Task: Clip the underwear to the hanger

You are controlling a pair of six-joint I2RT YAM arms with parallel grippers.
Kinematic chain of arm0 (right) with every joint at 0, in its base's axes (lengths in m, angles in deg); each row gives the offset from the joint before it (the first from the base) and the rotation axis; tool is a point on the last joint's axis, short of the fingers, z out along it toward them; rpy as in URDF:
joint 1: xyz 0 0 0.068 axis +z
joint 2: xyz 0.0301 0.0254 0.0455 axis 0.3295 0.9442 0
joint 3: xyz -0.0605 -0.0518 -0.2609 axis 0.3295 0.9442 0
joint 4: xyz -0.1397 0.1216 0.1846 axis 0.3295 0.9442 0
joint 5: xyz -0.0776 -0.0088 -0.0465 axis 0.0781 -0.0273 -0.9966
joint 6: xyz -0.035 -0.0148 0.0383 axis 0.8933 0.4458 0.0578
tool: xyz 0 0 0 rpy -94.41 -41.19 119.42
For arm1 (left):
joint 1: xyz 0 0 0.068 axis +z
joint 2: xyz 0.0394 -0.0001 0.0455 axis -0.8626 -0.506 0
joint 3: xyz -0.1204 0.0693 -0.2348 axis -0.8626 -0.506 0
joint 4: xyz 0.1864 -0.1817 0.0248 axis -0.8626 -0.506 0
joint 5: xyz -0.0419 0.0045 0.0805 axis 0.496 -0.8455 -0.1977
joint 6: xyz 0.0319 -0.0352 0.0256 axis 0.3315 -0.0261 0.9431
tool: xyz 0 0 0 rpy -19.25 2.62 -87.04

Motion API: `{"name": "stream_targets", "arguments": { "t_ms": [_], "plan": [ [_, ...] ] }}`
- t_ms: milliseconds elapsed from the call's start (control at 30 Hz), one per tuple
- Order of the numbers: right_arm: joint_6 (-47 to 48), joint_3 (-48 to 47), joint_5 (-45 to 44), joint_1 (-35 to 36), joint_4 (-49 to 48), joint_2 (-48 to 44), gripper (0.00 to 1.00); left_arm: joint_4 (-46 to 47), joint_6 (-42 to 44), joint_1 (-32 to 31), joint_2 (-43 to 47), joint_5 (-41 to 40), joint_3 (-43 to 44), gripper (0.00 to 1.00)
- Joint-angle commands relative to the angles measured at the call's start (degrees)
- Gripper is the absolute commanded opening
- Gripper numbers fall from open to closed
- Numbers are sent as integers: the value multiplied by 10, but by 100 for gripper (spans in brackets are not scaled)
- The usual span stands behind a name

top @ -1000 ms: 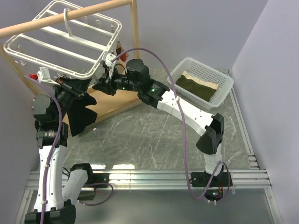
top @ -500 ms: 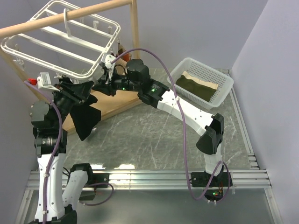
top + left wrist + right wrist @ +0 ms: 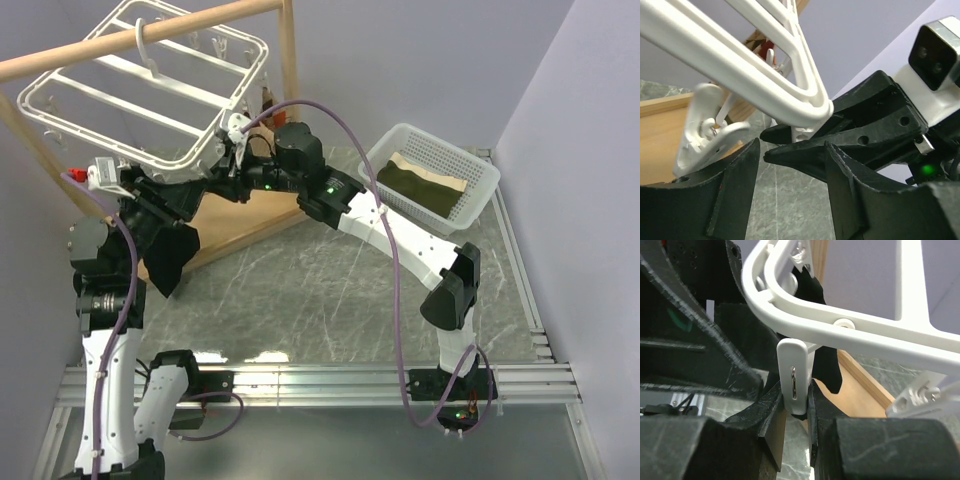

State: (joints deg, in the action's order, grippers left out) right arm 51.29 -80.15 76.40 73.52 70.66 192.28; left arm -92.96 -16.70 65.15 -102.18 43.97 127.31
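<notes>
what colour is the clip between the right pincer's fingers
The clip is white with a small silver wire spring; clearest in the right wrist view.

Bright, soft light, with fuzzy bits up close.
The table (image 3: 300,290) has white shiny spots near its front edge and only faint shadows. In the left wrist view a dangling clip (image 3: 705,132) looks smeared. In the right wrist view the middle clip (image 3: 794,377) is sharp, while the right claw (image 3: 794,405) looks dark and soft.

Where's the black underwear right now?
In the top view the underwear hangs on the left, by the left gripper, just under the white hanger's near corner, where the right gripper pinches a clip.
</notes>
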Motion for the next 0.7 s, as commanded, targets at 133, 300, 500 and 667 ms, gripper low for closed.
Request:
{"name": "stream_targets", "arguments": {
  "t_ms": [133, 300, 500, 667],
  "plan": [
    [-4, 29, 6, 2, -50, -30, 0, 74, -35, -2, -44, -13, 21, 58],
    [-3, 35, 5, 3, -50, -31, 0, 94, -46, -9, -57, -15, 25, 57],
    [-7, 22, 5, 4, -50, -21, 0, 105, -42, -22, -64, -34, 31, 56],
    [-8, 24, 7, 4, -50, -22, 0, 128, -36, -36, -67, -55, 30, 50]
  ]
}}
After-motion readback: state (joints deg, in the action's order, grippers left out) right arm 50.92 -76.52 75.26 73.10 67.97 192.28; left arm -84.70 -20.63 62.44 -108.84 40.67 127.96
